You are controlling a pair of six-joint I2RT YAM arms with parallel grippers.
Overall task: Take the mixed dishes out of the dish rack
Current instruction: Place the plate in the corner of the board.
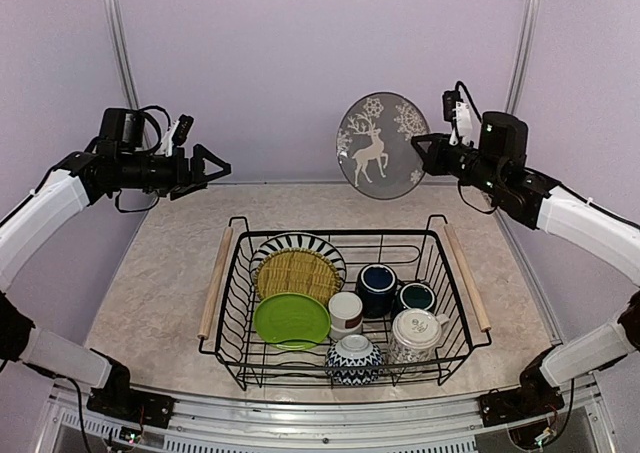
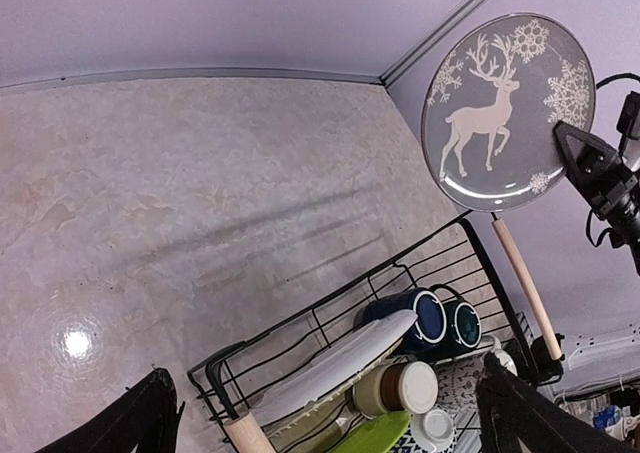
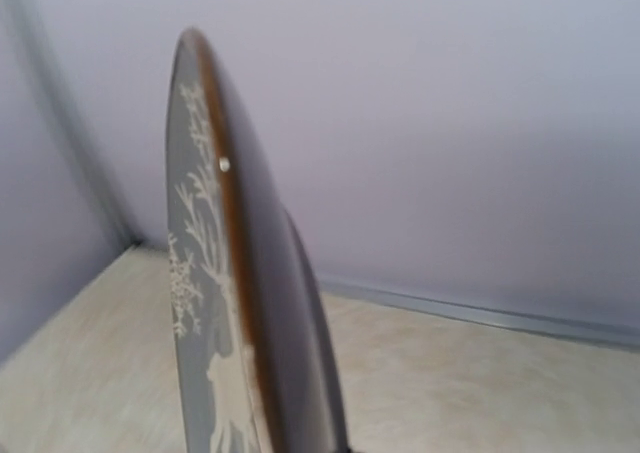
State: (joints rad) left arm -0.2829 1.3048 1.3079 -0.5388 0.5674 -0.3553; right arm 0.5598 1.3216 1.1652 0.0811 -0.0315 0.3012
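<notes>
The black wire dish rack (image 1: 340, 235) stands mid-table. It holds a striped plate (image 1: 298, 245), a woven yellow plate (image 1: 297, 273), a lime-green plate (image 1: 291, 319), a dark blue mug (image 1: 377, 287), a teal mug (image 1: 415, 296), two white cups (image 1: 416, 333) and a patterned bowl (image 1: 354, 359). My right gripper (image 1: 422, 159) is shut on the rim of a grey reindeer plate (image 1: 382, 145), held upright high above the rack's far right corner; it shows edge-on in the right wrist view (image 3: 235, 303). My left gripper (image 1: 216, 167) is open and empty, high above the rack's left side.
The rack has wooden rod handles on its left (image 1: 215, 283) and right (image 1: 467, 276) sides. Bare marbled table (image 1: 160, 283) lies left of the rack and behind it (image 2: 200, 193). Lilac walls close in the back and sides.
</notes>
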